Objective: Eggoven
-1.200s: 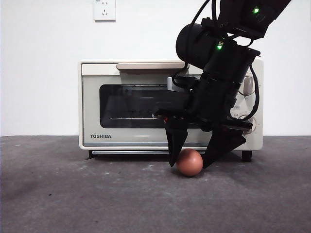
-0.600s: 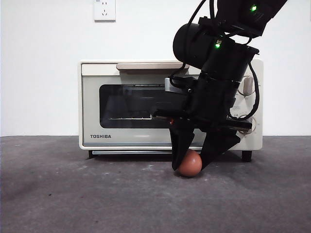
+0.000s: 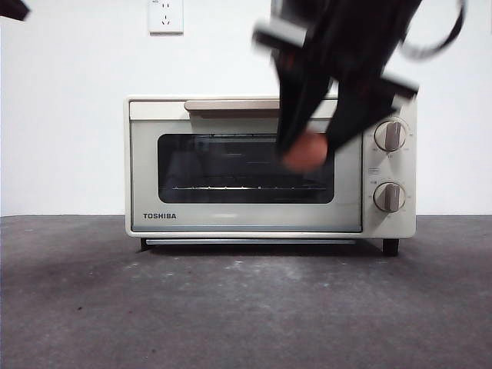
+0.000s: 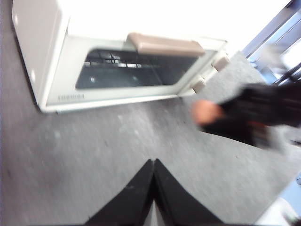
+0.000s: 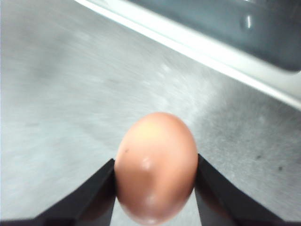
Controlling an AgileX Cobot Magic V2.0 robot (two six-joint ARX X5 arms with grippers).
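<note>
Two black jaws clamp the egg [image 5: 156,167] between them.
Right gripper [image 3: 306,150] holds it clear of the table, before the oven [image 3: 231,219] window; it looks smooth, reddish-brown (blurred in the front view). Left gripper [image 4: 153,165] waits, jaws pressed together.

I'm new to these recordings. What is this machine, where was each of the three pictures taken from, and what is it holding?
This is a two-armed table robot; each arm ends in a gripper with two black fingers. One picture comes from a low camera facing the cream TOSHIBA toaster oven, whose door is shut, standing on the grey table. The other two come from cameras on the wrists. In the right wrist picture, the right gripper clamps a small smooth reddish-brown egg. The front picture shows it blurred, up in the air in front of the oven's dark glass window. The left gripper is shut and holds nothing, above bare table.
</note>
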